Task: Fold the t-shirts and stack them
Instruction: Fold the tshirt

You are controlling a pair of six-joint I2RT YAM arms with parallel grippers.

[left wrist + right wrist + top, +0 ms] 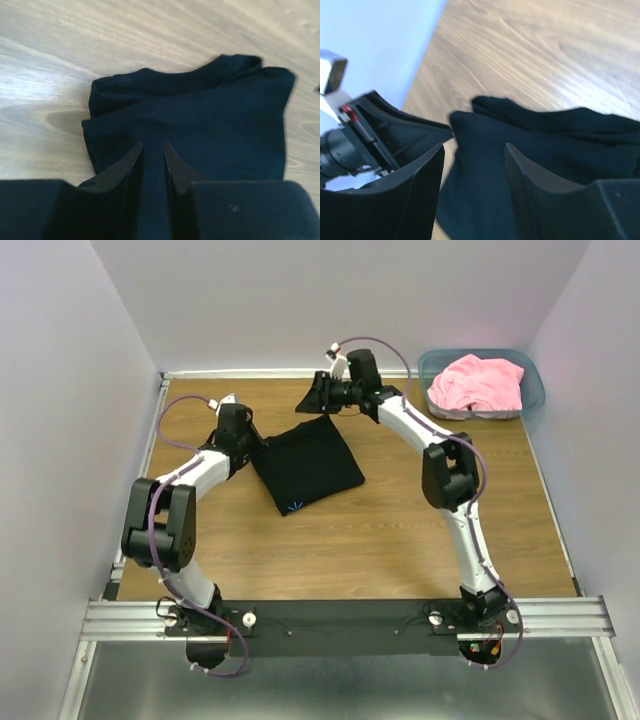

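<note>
Shirt, black (308, 468): folded to a near-square packet lying flat at the centre of the table (400, 540). It is turned slightly off square, with corners at about 10, 1, 4 and 7 o'clock. Any long axis is slight, running roughly 8 to 2 o'clock. A small blue mark shows near the 7 o'clock corner. Left gripper (154, 152): at the packet's 10 o'clock corner, fingers drawn to a narrow slit over black cloth. Whether cloth is pinched in the slit cannot be told. Right gripper (472, 160): at the 1 o'clock corner, fingers spread well apart with the cloth edge showing in the gap, nothing clamped. Shirt, pink (478, 383): bunched and unfolded inside the bin (536, 392), which sits at the table's 1 o'clock corner. The pink shirt lies at about 3 o'clock from the right gripper, well apart from it. The right arm is clearly nearer; the left would have to cross the black packet. Judgement: black packet appears done or nearly so; pink not yet begun.
</note>
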